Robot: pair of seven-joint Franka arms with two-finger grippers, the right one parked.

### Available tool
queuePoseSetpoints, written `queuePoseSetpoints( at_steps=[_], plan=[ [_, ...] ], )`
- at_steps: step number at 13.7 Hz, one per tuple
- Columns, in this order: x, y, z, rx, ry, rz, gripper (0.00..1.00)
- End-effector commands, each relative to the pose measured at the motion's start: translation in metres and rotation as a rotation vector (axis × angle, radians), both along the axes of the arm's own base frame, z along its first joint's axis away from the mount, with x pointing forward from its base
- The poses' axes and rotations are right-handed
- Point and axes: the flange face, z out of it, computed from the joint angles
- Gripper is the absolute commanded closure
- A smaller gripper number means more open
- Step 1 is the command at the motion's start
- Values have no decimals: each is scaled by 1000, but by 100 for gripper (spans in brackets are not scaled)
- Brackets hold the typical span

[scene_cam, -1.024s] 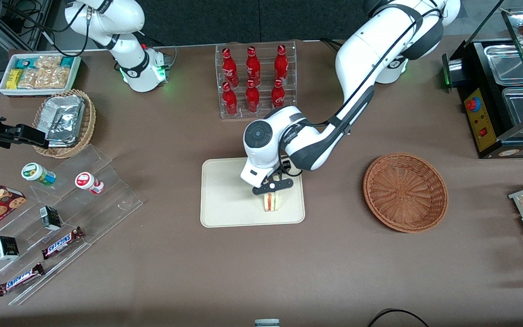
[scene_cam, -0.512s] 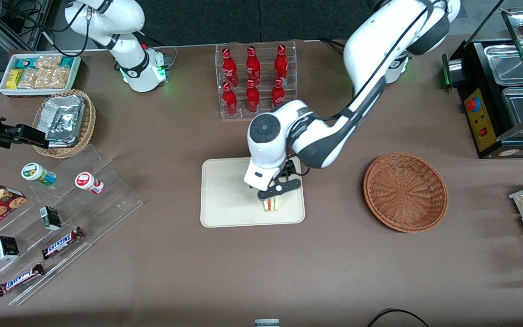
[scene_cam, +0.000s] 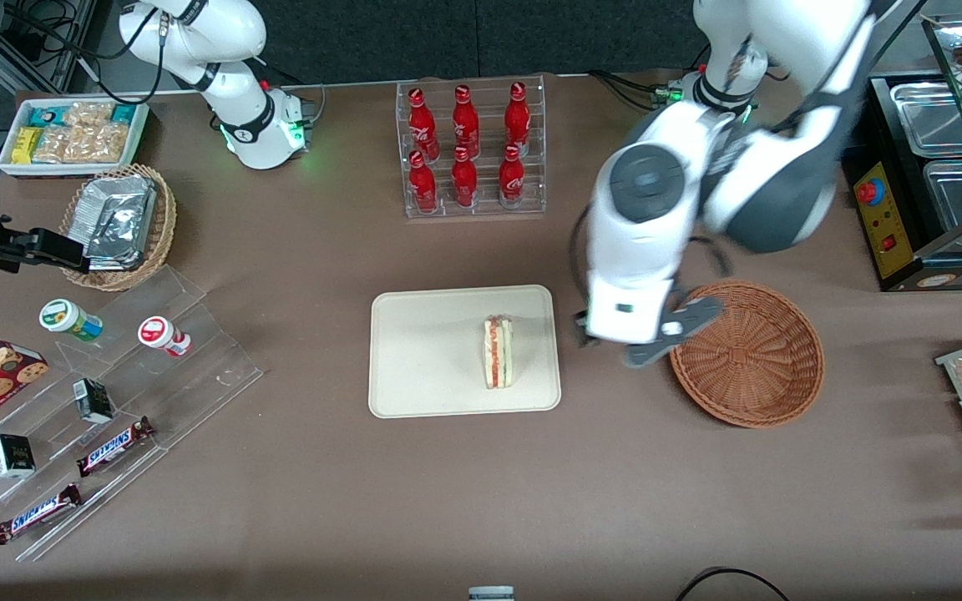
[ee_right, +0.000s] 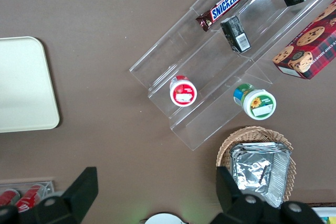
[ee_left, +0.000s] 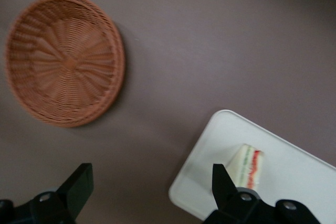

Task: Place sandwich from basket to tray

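Observation:
The sandwich (scene_cam: 498,351), a pale wedge with red and green filling, lies on the cream tray (scene_cam: 422,359) at the tray's end nearer the basket (scene_cam: 746,352). The reddish-brown wicker basket holds nothing. My left gripper (scene_cam: 644,346) hangs high above the table between tray and basket, touching neither. In the left wrist view the gripper (ee_left: 149,178) is open, its fingers wide apart with bare table and part of the tray between them. That view also takes in the basket (ee_left: 64,59), a corner of the tray (ee_left: 220,150) and the sandwich (ee_left: 245,165).
A clear rack of red bottles (scene_cam: 470,146) stands farther from the front camera than the tray. A black food warmer (scene_cam: 932,184) sits at the working arm's end. A tan basket of foil packets (scene_cam: 118,224) and an acrylic snack stand (scene_cam: 113,392) are toward the parked arm's end.
The gripper has let go of the sandwich, risen off the tray and swung toward the basket. The sandwich stays lying on the tray.

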Motion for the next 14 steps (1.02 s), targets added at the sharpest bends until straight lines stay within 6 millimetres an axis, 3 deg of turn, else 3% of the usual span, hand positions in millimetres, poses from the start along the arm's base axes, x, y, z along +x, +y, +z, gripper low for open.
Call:
queuePoseSetpoints(
  at_steps=[1, 6, 11, 14],
  plan=[
    [-8, 53, 36, 8, 40, -42, 0],
    [-15, 173, 95, -40, 118, -169, 0],
    [-45, 247, 135, -105, 165, -319, 0],
    [-92, 283, 153, -137, 144, -381, 0]
  ],
)
